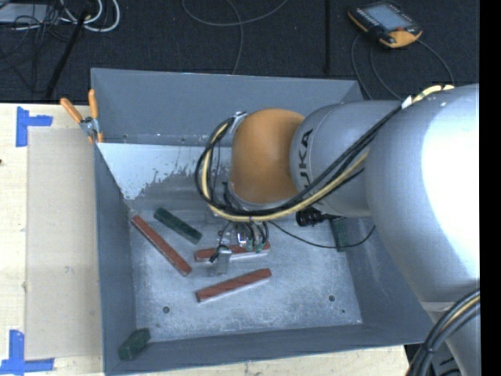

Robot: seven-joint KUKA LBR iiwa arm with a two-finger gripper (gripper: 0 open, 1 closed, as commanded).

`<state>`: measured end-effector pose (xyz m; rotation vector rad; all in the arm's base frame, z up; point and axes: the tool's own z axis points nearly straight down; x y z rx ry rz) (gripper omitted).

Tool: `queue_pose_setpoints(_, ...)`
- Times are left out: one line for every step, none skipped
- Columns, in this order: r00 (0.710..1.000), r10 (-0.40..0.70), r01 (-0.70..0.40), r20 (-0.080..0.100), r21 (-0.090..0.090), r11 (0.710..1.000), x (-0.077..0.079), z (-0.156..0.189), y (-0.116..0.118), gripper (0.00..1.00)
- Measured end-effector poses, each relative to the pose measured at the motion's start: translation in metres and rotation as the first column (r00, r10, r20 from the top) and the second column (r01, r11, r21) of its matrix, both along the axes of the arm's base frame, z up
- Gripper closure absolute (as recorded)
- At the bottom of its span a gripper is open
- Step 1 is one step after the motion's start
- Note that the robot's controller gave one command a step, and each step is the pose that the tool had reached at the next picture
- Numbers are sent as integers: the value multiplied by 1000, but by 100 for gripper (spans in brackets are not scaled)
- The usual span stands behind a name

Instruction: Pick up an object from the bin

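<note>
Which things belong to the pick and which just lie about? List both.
In the job: claw; short red-brown piece under the claw, mid-bin.
Lying about: long red-brown bar, left; dark green bar; lower red-brown bar, nearer the front; dark green lump, corner.

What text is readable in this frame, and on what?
"KUKA": on the grey arm, letters running sideways, beside the orange cover.
Handheld device beyond the bin: screen too small to read.
Red-brown sticks and dark green bar in the bin: no markings visible.
</note>
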<state>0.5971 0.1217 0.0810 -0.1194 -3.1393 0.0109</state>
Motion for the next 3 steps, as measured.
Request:
queue_pose_setpoints(998, -68, 68, -1, 6, 998, -30, -6, -12, 100)
queue_pose_setpoints(998, -69, 69, -1, 7, 998, -30, -6, -12, 100)
queue_pose_setpoints(996, -88, 88, -8, 5, 996, -35, 41, -22, 100)
